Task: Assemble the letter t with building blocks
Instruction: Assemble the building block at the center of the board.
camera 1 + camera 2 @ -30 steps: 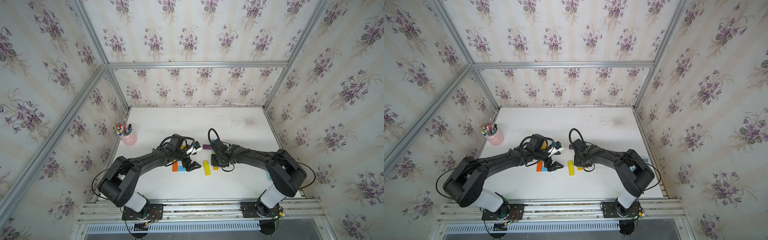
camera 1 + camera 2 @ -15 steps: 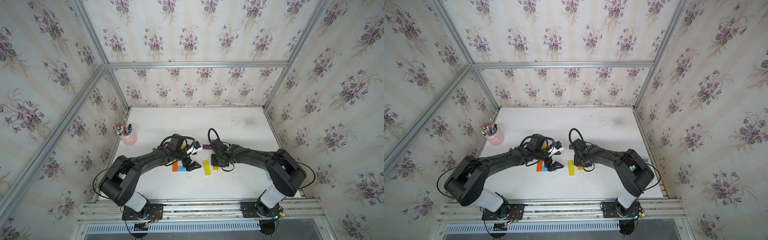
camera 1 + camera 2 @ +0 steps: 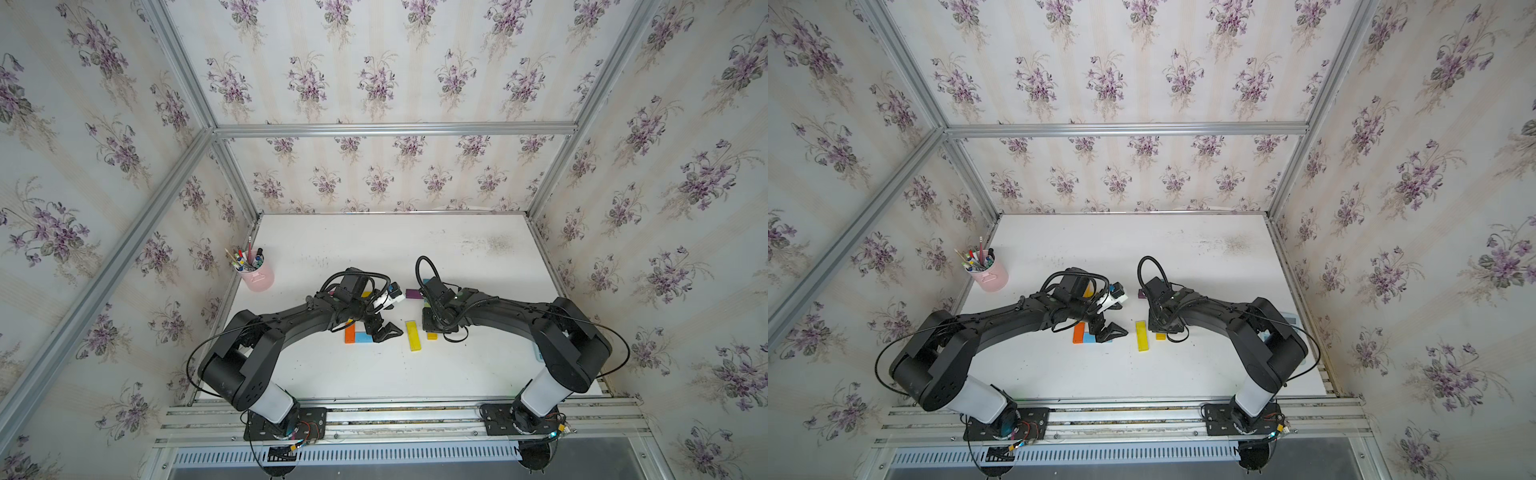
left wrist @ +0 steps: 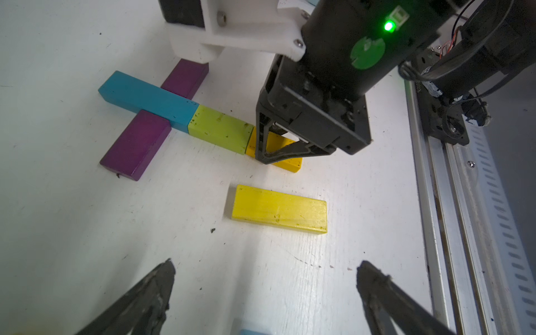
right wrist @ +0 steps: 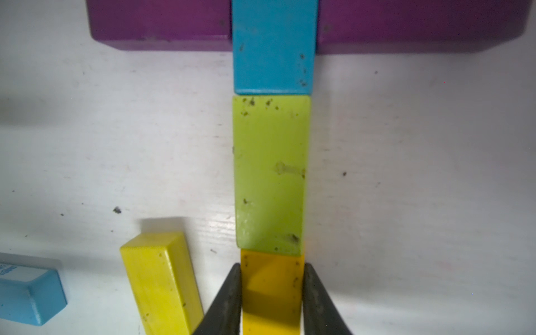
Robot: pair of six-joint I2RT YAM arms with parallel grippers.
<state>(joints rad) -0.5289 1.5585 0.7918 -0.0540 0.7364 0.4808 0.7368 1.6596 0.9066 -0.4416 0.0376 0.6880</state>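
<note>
Both top views are looking steeply down from high at the whole white flat tabletop (image 3: pixel 374 249). The left wrist camera is looking low across it, the right one straight down, very near; both are sharing the long yellow wooden block (image 4: pixel 280 208).

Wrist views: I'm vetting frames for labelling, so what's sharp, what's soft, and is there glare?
Right wrist view: the lime block is sharp, the right gripper's dark fingers on the orange-yellow block are soft, and glare streaks the table beside the lime one. Left wrist view: the open left gripper's fingertips blur; the long yellow block is crisp.
</note>
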